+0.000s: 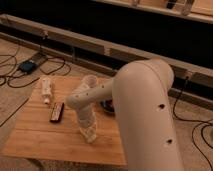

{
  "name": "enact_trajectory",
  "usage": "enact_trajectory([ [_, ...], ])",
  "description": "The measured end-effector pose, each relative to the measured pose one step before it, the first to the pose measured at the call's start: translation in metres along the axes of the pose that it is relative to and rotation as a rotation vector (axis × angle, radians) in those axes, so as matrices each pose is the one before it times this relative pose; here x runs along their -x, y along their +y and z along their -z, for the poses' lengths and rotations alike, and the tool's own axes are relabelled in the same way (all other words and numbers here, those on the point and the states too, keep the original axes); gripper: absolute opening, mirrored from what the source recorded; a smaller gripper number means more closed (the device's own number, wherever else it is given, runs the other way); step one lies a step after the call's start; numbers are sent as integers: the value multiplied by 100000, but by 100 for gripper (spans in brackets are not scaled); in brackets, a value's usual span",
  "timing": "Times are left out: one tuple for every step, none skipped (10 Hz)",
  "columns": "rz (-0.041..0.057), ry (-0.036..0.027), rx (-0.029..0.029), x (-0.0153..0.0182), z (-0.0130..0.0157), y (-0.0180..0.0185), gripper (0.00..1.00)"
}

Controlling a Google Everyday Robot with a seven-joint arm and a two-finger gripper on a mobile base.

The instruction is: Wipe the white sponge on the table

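The table (40, 136) has a light-brown slatted wood top and fills the lower left of the camera view. My big white arm reaches in from the right and bends down to it. My gripper (89, 134) points down at the table's middle, towards the front edge, with its tip at or on the wood. I cannot pick out the white sponge as a separate thing; it is hidden at the gripper's tip or out of view.
A long white bottle-like object (46, 89) lies at the table's back left. A dark remote-like bar (56, 112) lies left of the gripper. A dark bowl (107, 106) is half hidden behind the arm. Cables and a power box (27, 65) lie on the floor.
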Motion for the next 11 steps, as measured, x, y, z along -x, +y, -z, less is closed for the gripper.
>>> enact_trajectory([
  [4345, -1126, 1040, 744, 486, 1420, 0],
  [2827, -868, 540, 640, 390, 860, 0],
  [3005, -957, 57, 892, 603, 696, 0],
  [1737, -431, -103, 588, 366, 303, 0],
  [2366, -222, -581, 998, 499, 319, 0],
  [1928, 286, -787, 1136, 347, 193, 0],
  [1351, 735, -881, 1080, 143, 35, 0],
  [216, 1037, -812, 844, -54, -394, 0],
  [-676, 1111, -586, 868, -166, -617, 0],
  [-1083, 675, -256, 845, -82, -556, 0],
  [-2492, 22, 105, 826, 119, -890, 0],
])
